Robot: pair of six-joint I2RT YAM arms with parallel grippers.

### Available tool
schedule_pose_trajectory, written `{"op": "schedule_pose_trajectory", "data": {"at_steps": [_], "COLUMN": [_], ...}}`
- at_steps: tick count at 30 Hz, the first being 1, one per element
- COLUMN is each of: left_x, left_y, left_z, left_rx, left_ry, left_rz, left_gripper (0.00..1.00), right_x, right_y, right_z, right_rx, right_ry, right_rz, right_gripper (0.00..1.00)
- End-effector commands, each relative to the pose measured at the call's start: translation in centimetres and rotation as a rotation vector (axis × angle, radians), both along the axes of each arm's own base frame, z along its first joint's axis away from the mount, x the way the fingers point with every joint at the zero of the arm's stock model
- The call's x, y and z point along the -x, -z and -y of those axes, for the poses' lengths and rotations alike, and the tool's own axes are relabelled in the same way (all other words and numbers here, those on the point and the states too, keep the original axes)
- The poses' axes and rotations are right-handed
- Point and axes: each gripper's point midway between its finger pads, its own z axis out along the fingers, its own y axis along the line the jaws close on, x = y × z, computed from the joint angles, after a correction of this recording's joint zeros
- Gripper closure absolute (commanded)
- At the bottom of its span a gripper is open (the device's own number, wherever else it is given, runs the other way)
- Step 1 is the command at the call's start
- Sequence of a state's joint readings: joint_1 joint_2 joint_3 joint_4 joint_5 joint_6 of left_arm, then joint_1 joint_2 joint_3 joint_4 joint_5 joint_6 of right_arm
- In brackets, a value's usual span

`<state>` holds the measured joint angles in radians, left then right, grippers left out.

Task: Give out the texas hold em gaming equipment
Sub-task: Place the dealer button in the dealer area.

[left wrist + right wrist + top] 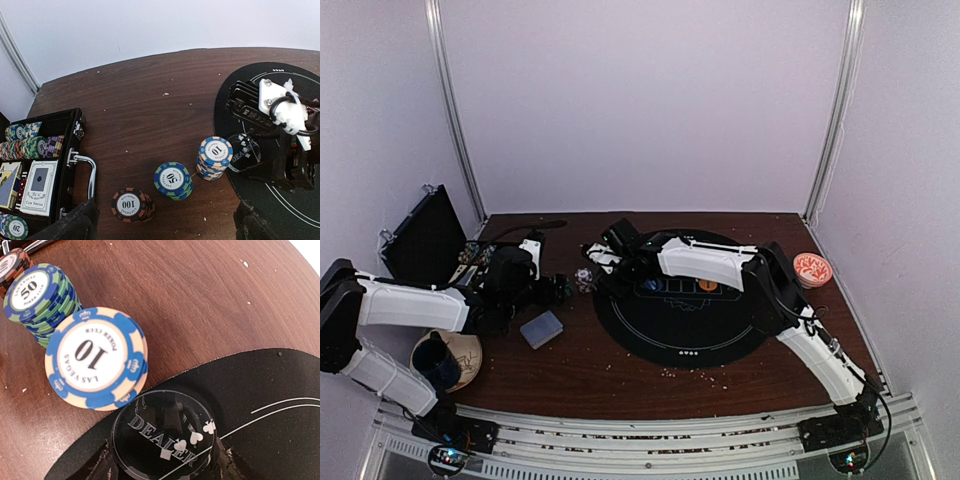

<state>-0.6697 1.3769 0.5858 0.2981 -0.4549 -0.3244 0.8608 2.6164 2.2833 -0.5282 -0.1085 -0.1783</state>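
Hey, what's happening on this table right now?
The right tool grips a clear dealer button at the edge of the black mat. Beside it, on the wood, stand three chip stacks marked 10, 50 and 100. The left tool hangs open near them, holding nothing, by the open case of chips and cards.

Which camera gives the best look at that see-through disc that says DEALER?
The right wrist view: the DEALER disc fills the frame's bottom, lettering readable. The left wrist view shows it small, beside the stack marked 10. From above it's too small to tell.
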Motion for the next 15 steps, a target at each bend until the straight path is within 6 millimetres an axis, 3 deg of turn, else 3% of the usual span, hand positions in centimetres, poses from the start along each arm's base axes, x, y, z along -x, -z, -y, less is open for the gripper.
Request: {"op": "schedule_pose_trajectory", "data": {"at_steps": [1,12,15], "left_x": [-0.95,-0.95,-0.94], "left_y": [-1.78,-1.61,-1.77], "left_z": [0.43,0.43,0.41], "left_rx": [0.025,0.018,0.02], "left_ry": [-0.016,-0.016,-0.016], "left_rz": [0.058,0.054,0.057], "left_gripper": [0.02,0.02,0.02], "right_x": [1.05,1.79,1.48], "right_y": [3.44,3.21,3.64], "right_z": [0.43,-0.5,0.17], "right_rx": [0.079,0.081,0.107], "right_ry": [-0.006,-0.033,-0.009], "right_rz": [-0.03,-0.024,-0.017], "right_gripper": [0.38,0.36,0.36]}}
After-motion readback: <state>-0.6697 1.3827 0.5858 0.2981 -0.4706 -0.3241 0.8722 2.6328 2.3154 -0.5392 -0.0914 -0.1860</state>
